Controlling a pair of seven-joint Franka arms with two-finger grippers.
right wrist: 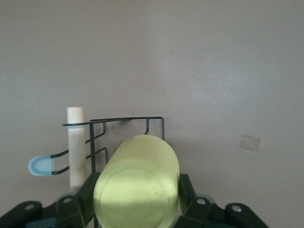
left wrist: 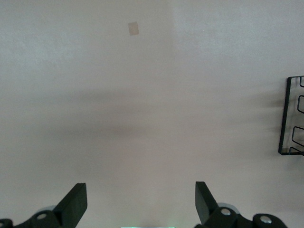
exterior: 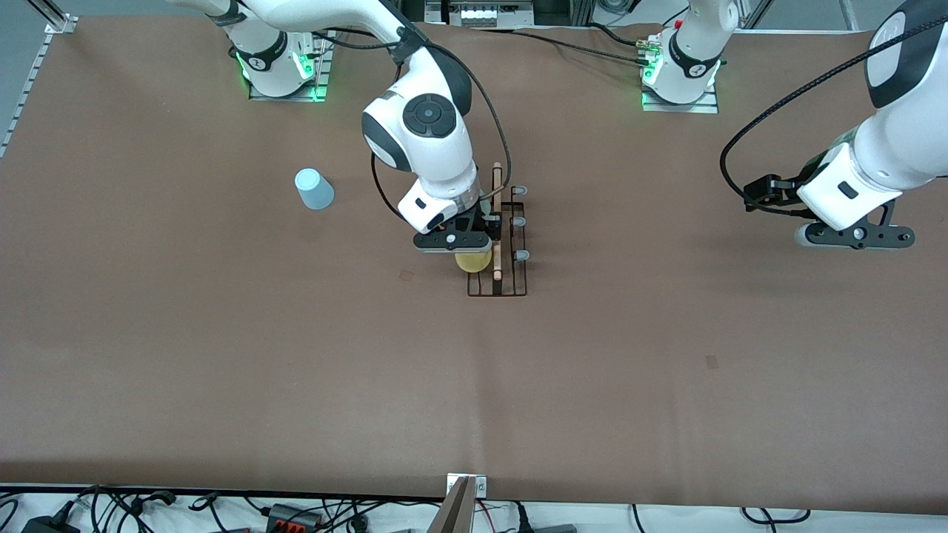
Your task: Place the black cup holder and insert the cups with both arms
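Observation:
The black cup holder stands mid-table, its wooden rod handle running toward the front camera. Three pale-blue prong tips show on the side toward the left arm's end. My right gripper is opening around the yellow cup, on its side over the holder's near end, on the right arm's side of the handle. In the right wrist view the cup sits between my fingers, with the holder around it. The light blue cup stands upside down toward the right arm's end. The pale green cup is hidden. My left gripper is open and empty.
The left wrist view shows bare table under my left gripper and one end of the holder at the frame's edge. Small tape marks lie on the brown table. Cables run along the near edge.

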